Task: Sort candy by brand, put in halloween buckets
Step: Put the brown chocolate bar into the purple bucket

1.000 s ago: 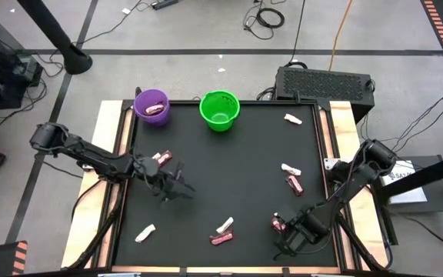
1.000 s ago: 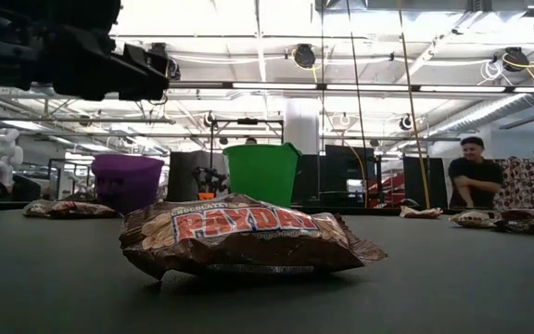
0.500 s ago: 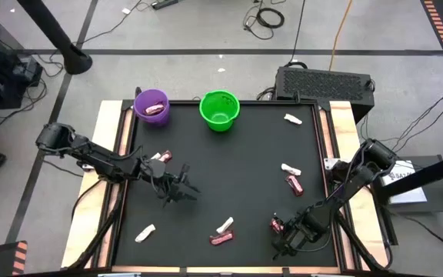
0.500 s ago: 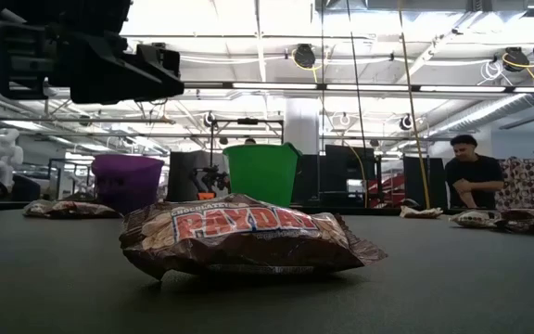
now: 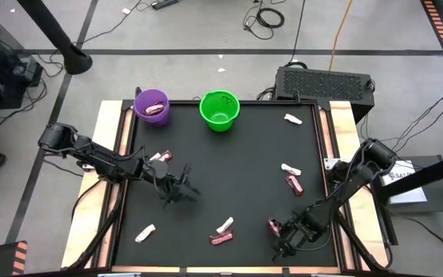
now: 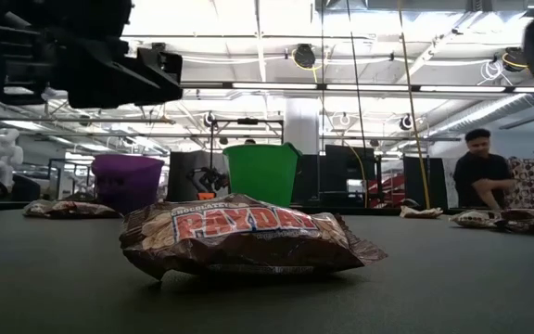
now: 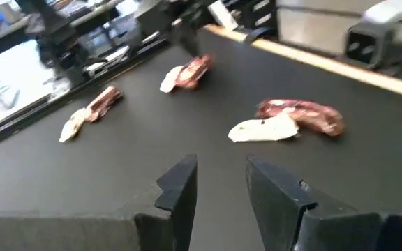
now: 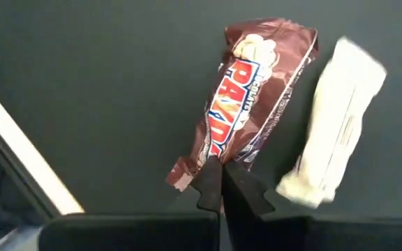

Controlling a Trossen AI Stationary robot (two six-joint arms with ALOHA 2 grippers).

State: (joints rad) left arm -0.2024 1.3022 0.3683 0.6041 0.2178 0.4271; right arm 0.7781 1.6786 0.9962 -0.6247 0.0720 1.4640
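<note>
A purple bucket [image 5: 151,106] and a green bucket [image 5: 219,110] stand at the far side of the black mat. Candy bars in red and white wrappers lie scattered on the mat. My right gripper [image 5: 281,240] is at the near right, shut on a red-brown bar [image 8: 257,97]; a white bar [image 8: 340,118] shows beside it. My left gripper [image 5: 181,188] hovers open left of centre with nothing between its fingers [image 7: 187,188]. Ahead of it lie a white bar [image 7: 264,129] and a red one [image 7: 302,115]. My right gripper pinches the red-brown bar by the crimped end of its wrapper [image 8: 211,155], between its two fingertips [image 8: 208,183]. The bar stretches away from the fingers, label side showing. Whether it is lifted off the mat I cannot tell.
One bar lies in the purple bucket. Loose bars: a pair [image 5: 162,157] by the left arm, a white one [image 5: 145,231] near left, a pair [image 5: 223,232] at near centre, three on the right [image 5: 292,118], [image 5: 290,169], [image 5: 294,185]. A person [image 6: 480,176] stands behind the table.
My left gripper has edged toward the table's right and near edges, staying open. My right gripper and the red bar by it have shifted slightly toward the table's left edge.
</note>
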